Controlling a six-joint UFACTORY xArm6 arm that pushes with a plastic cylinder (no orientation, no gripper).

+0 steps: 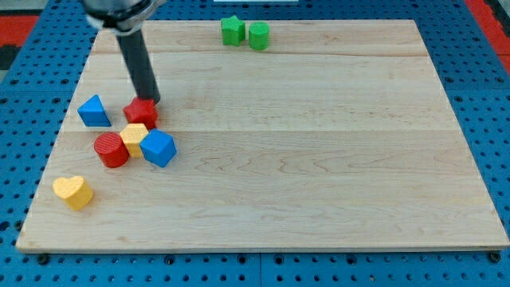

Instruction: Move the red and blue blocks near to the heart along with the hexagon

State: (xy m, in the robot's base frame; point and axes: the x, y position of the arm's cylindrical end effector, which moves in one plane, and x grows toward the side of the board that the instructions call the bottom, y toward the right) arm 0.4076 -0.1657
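Yellow heart lies nearest the view's bottom, well below-left of my tip. Closer to the tip, red cylinder, yellow hexagon and blue block touch together. The tip, a bare rod without claw, is down at the red block's far side, probably to push it heartward. Blue triangle waits left; green blocks lie far.

Robotics lab bench setup. A pale wooden board lies on a blue perforated base with a regular hole grid, red edging at the view's top corners. A dark rod hangs over the board, and small coloured blocks sit on it, test-rig style.
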